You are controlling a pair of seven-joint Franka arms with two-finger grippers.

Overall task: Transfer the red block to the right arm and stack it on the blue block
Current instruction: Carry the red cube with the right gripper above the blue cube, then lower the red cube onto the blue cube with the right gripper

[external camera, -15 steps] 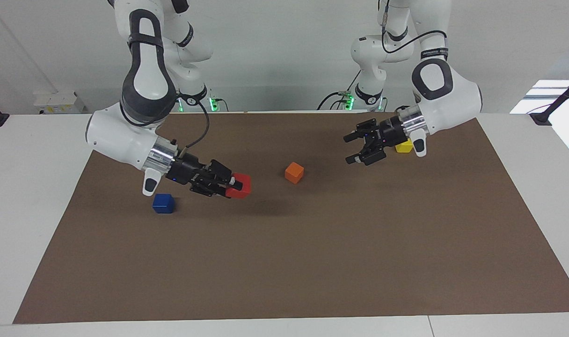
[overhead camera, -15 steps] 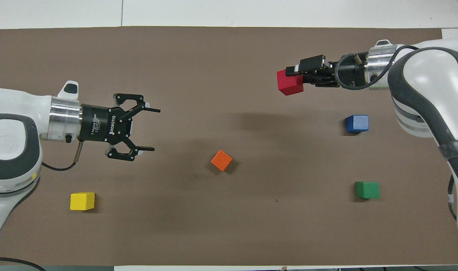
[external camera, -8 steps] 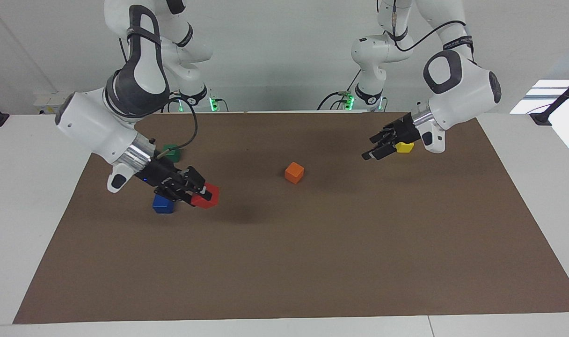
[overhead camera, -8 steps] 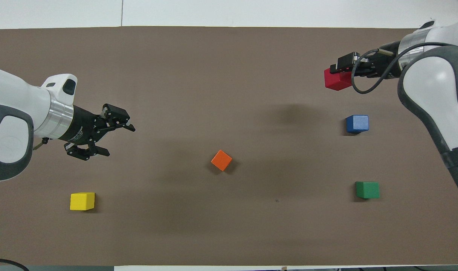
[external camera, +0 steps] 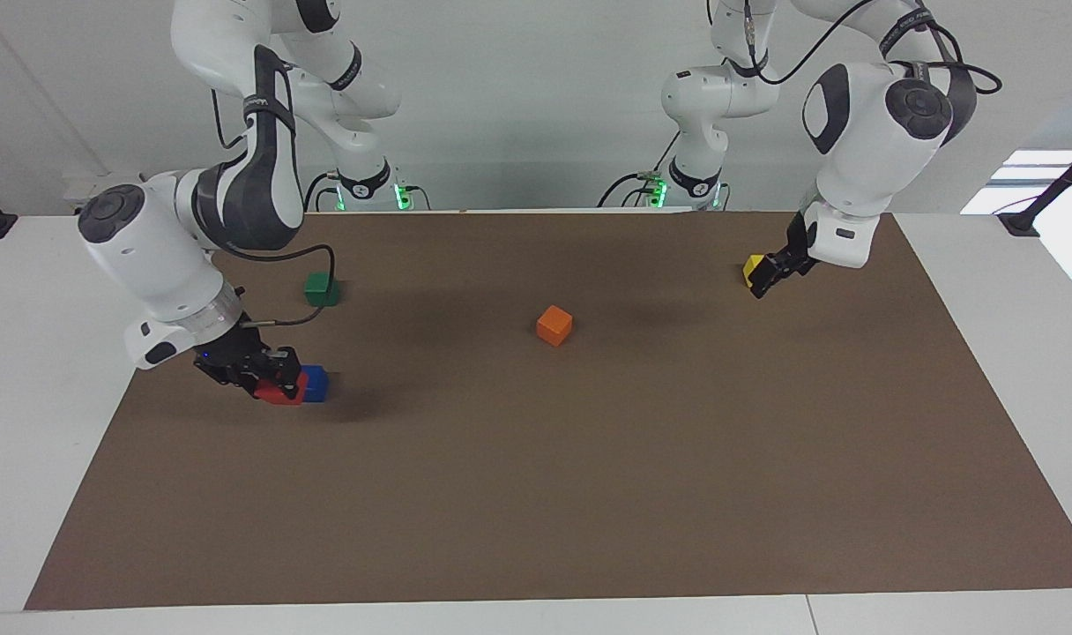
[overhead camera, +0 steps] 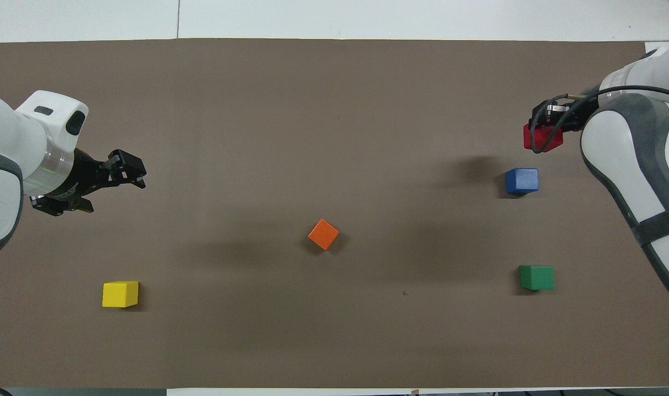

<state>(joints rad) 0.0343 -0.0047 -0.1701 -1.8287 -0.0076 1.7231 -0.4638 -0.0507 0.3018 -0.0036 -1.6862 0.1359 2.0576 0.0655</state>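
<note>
— What is seen of the counter [external camera: 25,370]?
— A smooth white top is shown, covered by a matt brown sheet [external camera: 589,476] that looks like paper.

— And the cubes?
— A matt, painted look is given by the red block [overhead camera: 539,141] between the right gripper's [external camera: 276,381] black fingers [external camera: 282,360], and by the blue block [overhead camera: 521,181], orange cube [overhead camera: 323,234], yellow cube [overhead camera: 120,293] and green cube [overhead camera: 537,277].

— The arms?
— Glossy white plastic shells are seen, with a shiny metal ring at the right arm [external camera: 161,256] wrist; the left gripper [overhead camera: 100,184] is matt black.
</note>
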